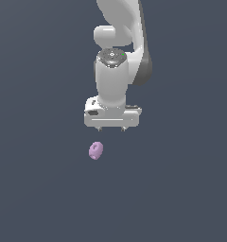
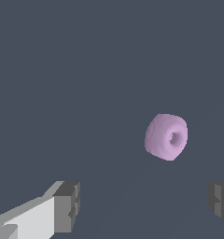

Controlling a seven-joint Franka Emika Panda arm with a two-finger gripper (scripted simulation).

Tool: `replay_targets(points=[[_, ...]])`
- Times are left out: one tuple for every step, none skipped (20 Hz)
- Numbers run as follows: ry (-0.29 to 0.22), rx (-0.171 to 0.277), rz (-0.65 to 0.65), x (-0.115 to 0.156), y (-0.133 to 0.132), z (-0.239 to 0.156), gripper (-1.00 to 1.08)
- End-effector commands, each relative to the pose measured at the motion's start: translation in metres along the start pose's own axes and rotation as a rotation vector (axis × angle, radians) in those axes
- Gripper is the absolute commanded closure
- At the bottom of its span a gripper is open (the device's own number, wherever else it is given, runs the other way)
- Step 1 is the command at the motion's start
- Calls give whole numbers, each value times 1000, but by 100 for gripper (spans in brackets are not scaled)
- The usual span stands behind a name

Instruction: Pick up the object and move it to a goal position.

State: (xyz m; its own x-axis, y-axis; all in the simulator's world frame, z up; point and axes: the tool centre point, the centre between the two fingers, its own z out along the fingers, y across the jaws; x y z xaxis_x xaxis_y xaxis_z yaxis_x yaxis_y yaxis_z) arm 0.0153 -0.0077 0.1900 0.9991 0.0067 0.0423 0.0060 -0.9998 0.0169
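Exterior view, one object (image 1: pixel 96 150), one hand (image 1: pixel 111 128), apart, fingers spread

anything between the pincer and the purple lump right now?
Nothing. In both views the stretch between the open pincer and the purple lump shows only bare dark background; the wrist view shows the lump beyond the fingers, untouched.

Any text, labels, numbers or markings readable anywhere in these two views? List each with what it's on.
None. No readable text in either view: the purple object, the white gripper with its grey fingers and the arm carry no labels or numbers. The background is plain dark grey.
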Motion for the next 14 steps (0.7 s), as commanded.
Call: replay_targets(points=[[-5,2,30,2,7,8,-92],[-7,3,46,4,10,12,-92],[-9,4,64,5,14,16,-92],[-12,5,84,6,18,21,-92],[-15,6,106,8,23,27,-92],[-18,7,130,10,28,33,-92],[-21,8,155,11,34,40,-92],[-24,9,182,13,40,47,-92],[-27,10,206,14,46,53,-92],[-30,10,228,15,51,59,-92],[-33,10,249,16,55,64,-92],[-35,10,267,16,60,69,-92],[-37,10,284,17,63,74,-92],[-39,10,298,17,67,78,-92]])
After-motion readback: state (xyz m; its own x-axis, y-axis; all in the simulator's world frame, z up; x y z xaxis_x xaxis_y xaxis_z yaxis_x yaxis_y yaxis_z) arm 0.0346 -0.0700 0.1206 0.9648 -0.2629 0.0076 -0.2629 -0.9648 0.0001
